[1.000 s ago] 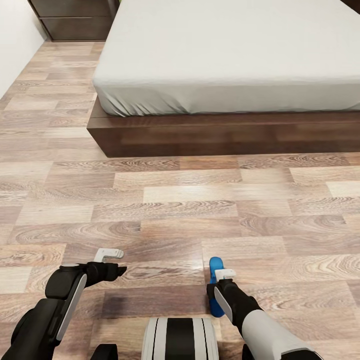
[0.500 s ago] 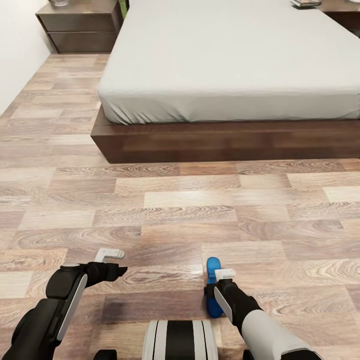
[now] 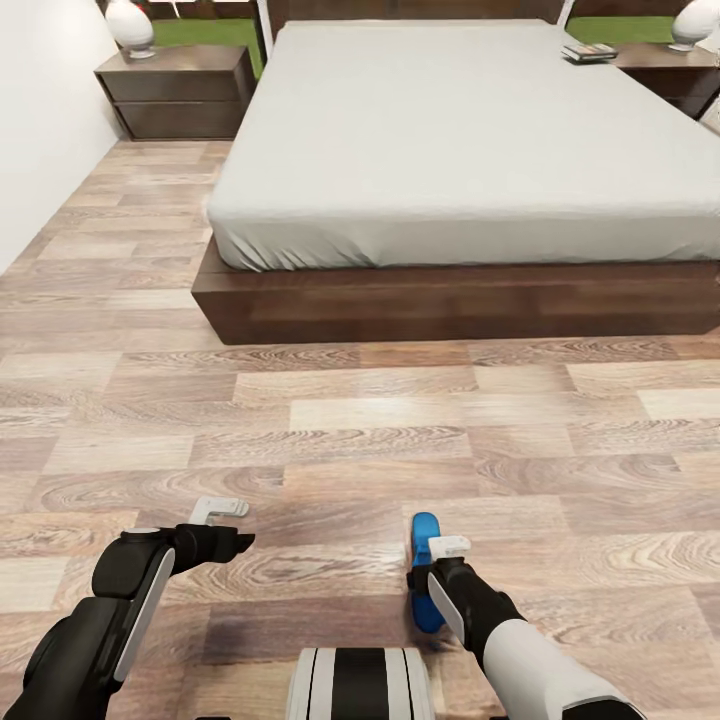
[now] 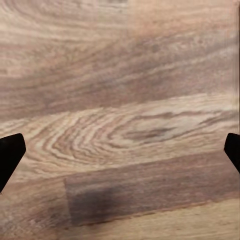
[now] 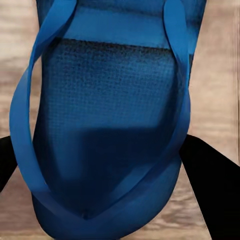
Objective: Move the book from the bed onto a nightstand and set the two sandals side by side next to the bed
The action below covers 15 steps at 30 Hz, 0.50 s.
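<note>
Down at 6 o'clock, a blue sandal (image 3: 425,575) is clamped in the right claw (image 3: 440,560); probably light, floppy, best gripped mid-sole. Left claw (image 3: 222,525) is held apart, empty.

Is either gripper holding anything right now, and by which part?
The right gripper holds a blue sandal across its sole; the left gripper is open, holding nothing.

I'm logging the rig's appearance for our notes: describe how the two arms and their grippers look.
Both arms are glossy black near the wrist. The left arm carries a long light-grey panel along its forearm; the right arm turns into a white shell further back. Each ends in a black wrist block with a small white finger piece: left gripper, right gripper. In the wrist views the fingertips look plain black. No cables or markings visible.
</note>
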Tool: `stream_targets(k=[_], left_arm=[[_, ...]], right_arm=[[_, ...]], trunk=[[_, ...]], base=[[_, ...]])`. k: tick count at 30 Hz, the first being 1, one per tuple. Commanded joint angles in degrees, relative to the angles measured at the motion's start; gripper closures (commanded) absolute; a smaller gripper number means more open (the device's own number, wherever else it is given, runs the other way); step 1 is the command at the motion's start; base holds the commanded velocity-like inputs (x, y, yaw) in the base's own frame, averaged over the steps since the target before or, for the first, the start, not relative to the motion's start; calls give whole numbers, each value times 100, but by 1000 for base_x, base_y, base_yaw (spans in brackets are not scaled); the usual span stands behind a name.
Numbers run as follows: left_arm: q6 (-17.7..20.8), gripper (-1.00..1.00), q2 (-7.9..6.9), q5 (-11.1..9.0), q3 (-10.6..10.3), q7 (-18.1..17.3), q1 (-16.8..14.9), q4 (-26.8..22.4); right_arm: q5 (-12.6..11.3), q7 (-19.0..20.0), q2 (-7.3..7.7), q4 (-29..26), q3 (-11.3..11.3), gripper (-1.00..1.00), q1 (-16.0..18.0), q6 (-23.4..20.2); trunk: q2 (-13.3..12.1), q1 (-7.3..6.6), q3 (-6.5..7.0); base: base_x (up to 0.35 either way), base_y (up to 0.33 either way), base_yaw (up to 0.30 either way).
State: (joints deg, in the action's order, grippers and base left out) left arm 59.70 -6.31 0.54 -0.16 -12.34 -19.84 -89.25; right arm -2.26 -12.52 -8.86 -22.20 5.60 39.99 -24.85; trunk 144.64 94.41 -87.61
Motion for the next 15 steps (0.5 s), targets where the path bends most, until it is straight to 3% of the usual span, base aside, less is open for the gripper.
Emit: stream_targets(k=[1,15], left_arm=[[24,-100,-2,8,-1,-14,-2,-5],[24,-100,-2,8,-7,-14,-2,-5]], right_arm=[[-32,-36,3,-9,44,100,0,-32],[-33,-23,-10,-33,62,100,0,-12]], trunk=[[0,-3,19],[-19,-39,329]], base=[[0,0,0],[0,0,0]])
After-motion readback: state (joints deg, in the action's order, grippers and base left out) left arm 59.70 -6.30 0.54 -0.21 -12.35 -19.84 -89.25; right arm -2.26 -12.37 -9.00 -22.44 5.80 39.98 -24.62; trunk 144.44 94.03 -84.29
